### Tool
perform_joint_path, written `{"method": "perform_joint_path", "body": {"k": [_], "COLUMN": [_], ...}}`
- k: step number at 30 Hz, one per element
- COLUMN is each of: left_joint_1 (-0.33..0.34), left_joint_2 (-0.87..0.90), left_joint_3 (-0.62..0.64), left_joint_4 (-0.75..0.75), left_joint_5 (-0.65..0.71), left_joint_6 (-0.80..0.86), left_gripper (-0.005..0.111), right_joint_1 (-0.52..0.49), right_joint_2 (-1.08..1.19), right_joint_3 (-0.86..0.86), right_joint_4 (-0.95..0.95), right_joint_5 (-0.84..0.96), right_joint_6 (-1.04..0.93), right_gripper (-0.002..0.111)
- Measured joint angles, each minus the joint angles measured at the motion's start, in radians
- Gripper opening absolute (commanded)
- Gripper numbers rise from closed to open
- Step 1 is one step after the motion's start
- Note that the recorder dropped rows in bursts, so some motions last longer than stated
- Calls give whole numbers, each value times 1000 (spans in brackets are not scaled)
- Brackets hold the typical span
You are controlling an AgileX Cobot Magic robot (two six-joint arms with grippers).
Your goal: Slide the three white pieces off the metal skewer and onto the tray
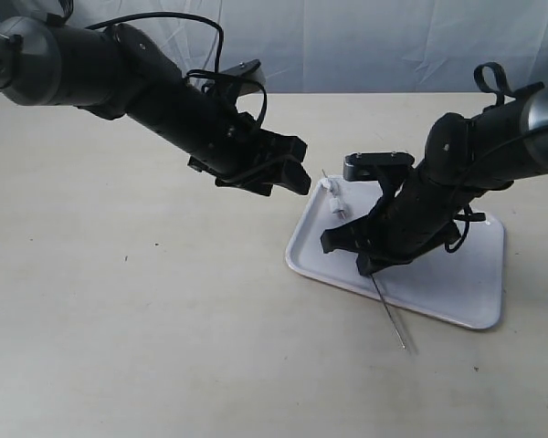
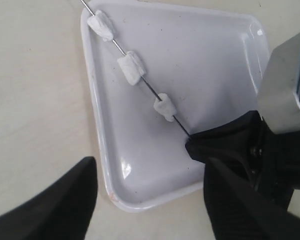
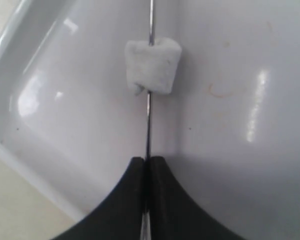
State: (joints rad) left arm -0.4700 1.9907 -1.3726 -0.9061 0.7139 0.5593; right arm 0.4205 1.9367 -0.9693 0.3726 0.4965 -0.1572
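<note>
My right gripper (image 1: pixel 370 266) is shut on the thin metal skewer (image 1: pixel 391 319) and holds it slanted over the white tray (image 1: pixel 457 283). The three white pieces (image 1: pixel 335 197) sit threaded on the skewer's far upper end, over the tray's corner. They show spaced apart in the left wrist view (image 2: pixel 101 25) (image 2: pixel 131 67) (image 2: pixel 165 106). The right wrist view has only the nearest piece (image 3: pixel 152 65), just ahead of the shut fingertips (image 3: pixel 160 172). My left gripper (image 1: pixel 300 182) is open and empty beside the skewer's tip, close to the pieces without touching them.
The tray lies on a plain beige tabletop (image 1: pixel 146 319). The skewer's lower end juts past the tray's near rim. A pale cloth backdrop (image 1: pixel 365 46) hangs behind the table. The right arm's black body (image 2: pixel 270 165) crosses over the tray.
</note>
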Motion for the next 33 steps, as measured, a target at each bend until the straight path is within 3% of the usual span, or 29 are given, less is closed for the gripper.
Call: {"method": "perform_joint_path", "body": {"k": [10, 16, 24, 33], "left_joint_1": [2, 39, 49, 43], "left_joint_2": [0, -51, -72, -61], "left_joint_3": [-13, -17, -22, -22], "left_joint_4": [17, -21, -301, -561], "left_joint_5": [2, 25, 122, 165], "left_joint_6": [4, 16, 140, 210], "left_gripper": [59, 59, 59, 59], "right_joint_1": [0, 0, -3, -140], "right_joint_2": [-27, -155, -347, -608], "right_joint_3": [6, 18, 26, 138], "right_joint_4": [-2, -16, -58, -85], "right_joint_5": [18, 67, 169, 232], "right_joint_6": [-35, -59, -62, -45], "right_gripper": [-1, -1, -1, -1]}}
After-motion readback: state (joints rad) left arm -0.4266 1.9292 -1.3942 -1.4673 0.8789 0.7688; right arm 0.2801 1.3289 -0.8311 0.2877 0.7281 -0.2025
